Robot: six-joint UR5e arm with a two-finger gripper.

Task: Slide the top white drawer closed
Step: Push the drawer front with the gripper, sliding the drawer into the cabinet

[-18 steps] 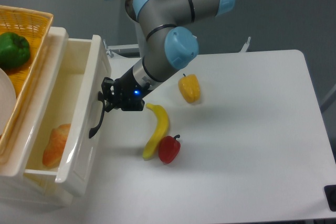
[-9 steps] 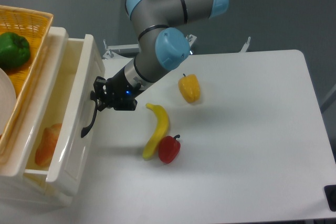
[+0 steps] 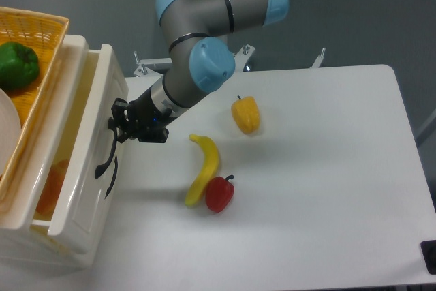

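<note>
1. the drawer (image 3: 85, 189) sits at the near left edge of the table (image 3: 327, 189), still partly pulled out, with something orange just showing inside.
2. right of the drawer lie a banana (image 3: 204, 168) and a red pepper (image 3: 219, 194), touching each other; a yellow pepper (image 3: 246, 114) lies farther back.
3. the gripper (image 3: 117, 123) is against the drawer's front, just above its black handle (image 3: 105, 161); the fingers are together.
4. the drawer lies directly left of the gripper, and its long front runs near to far, so the push goes leftward, square to that front.
5. farthest left, above the drawer, a basket (image 3: 30, 32) holds a green pepper (image 3: 17, 64).
</note>
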